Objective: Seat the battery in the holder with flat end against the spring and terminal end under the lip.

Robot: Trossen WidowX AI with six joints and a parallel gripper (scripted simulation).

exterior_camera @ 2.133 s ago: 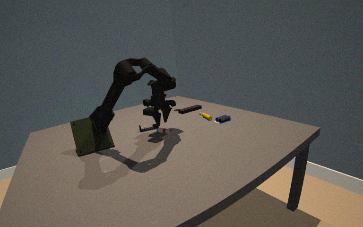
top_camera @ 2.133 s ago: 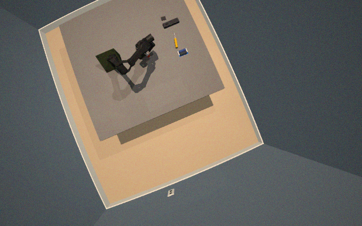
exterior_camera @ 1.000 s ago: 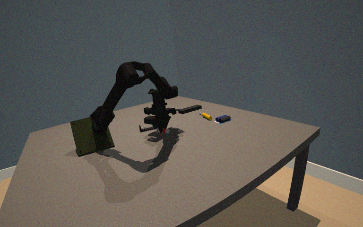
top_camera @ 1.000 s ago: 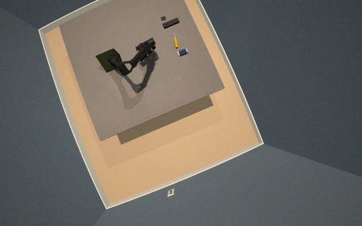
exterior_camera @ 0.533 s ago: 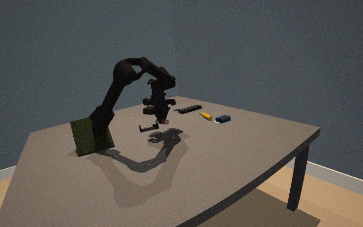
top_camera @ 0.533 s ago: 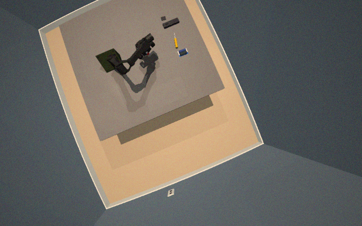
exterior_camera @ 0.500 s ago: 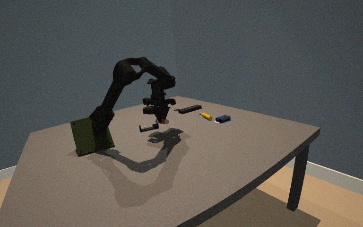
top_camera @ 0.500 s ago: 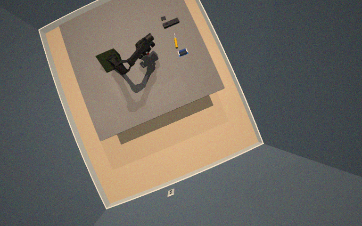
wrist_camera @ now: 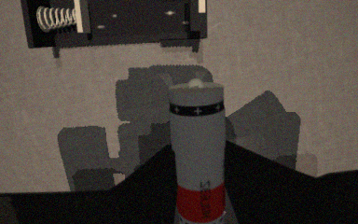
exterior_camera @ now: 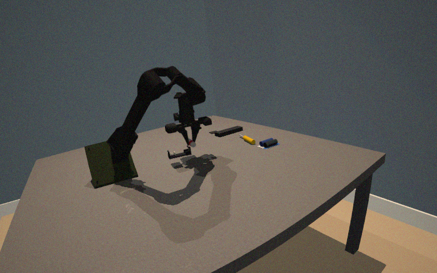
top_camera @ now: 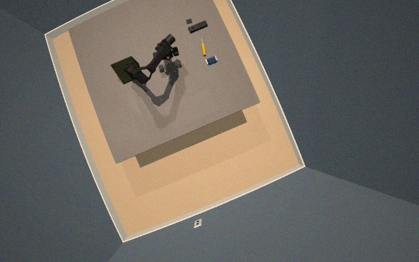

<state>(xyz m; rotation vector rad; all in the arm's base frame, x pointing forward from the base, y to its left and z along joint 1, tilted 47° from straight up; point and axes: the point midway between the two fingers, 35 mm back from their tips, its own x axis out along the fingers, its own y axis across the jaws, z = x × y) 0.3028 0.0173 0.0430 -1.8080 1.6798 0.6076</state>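
My gripper (exterior_camera: 190, 143) (wrist_camera: 197, 151) is shut on the battery (exterior_camera: 193, 144) (wrist_camera: 198, 135), a white cylinder with a red band and a dark band of plus signs, and holds it above the table. The raised terminal end points to the top of the wrist view. The black holder (exterior_camera: 179, 154) (wrist_camera: 140, 25) lies on the table, past that end and partly cut off by the wrist view's top edge. Its spring (wrist_camera: 57, 18) is at the left and an end block (wrist_camera: 199, 23) at the right, so its length runs across the battery's. The top view does not show the holder clearly.
A long black block (top_camera: 198, 26) (exterior_camera: 229, 131), a small dark square (top_camera: 189, 21), a yellow-handled tool (top_camera: 203, 49) (exterior_camera: 248, 139) and a blue-and-black pair of cylinders (top_camera: 211, 60) (exterior_camera: 268, 142) lie beyond the gripper. The arm's base plate (top_camera: 120, 72) (exterior_camera: 98, 164) stands on the other side.
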